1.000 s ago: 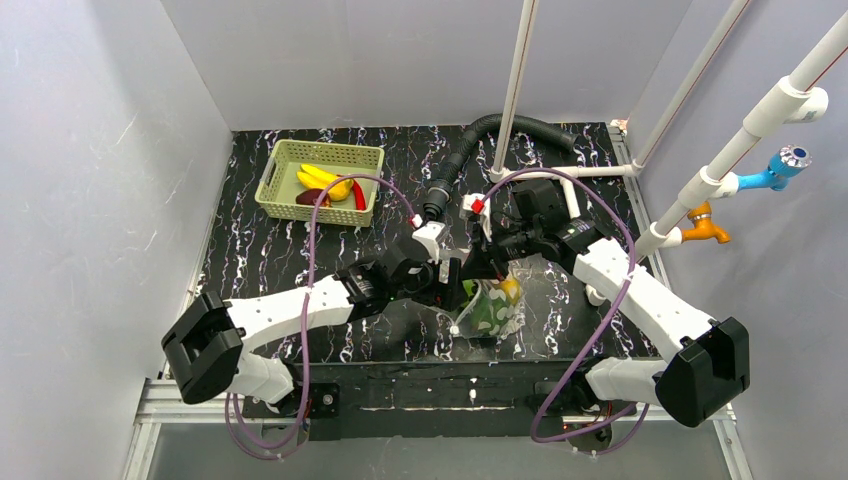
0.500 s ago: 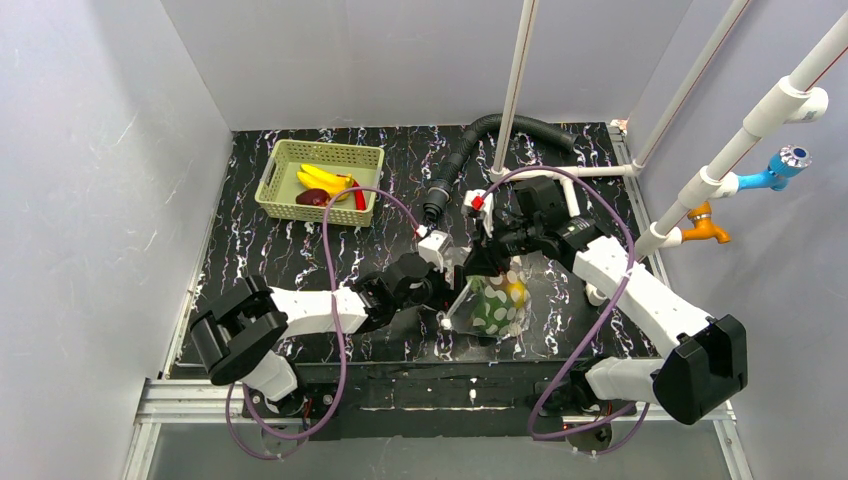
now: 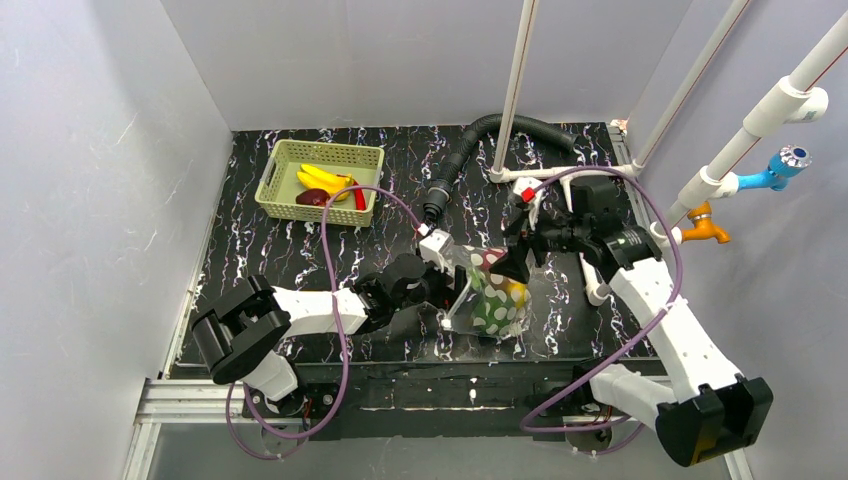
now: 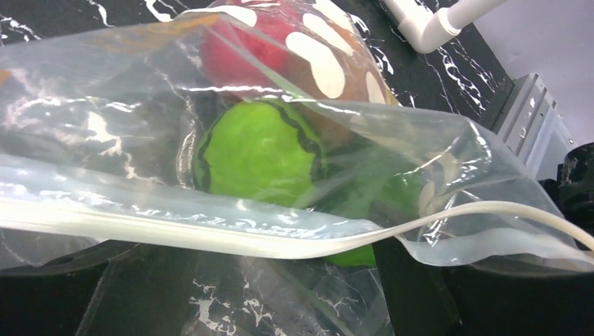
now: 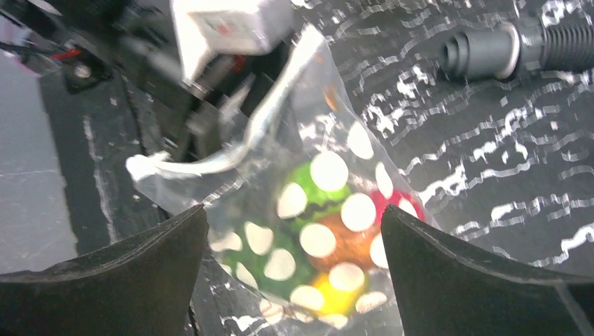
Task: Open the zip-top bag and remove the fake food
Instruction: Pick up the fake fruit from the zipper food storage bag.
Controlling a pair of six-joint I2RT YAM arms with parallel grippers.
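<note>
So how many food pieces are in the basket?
4 showing in the basket: yellow banana in the middle, a rounder yellow piece beside it, dark purple piece front left, red chili at right. Others may hide underneath.

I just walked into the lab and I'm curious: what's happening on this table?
A spotted zip-top bag lies near the table's front, between two claws. The left claw stands wide at its zip edge, plastic lying across it; the right claw hovers open above it. Green, red, orange and yellow fake food sits inside the bag. A banana and a red chili lie in the green basket at far left.
</note>
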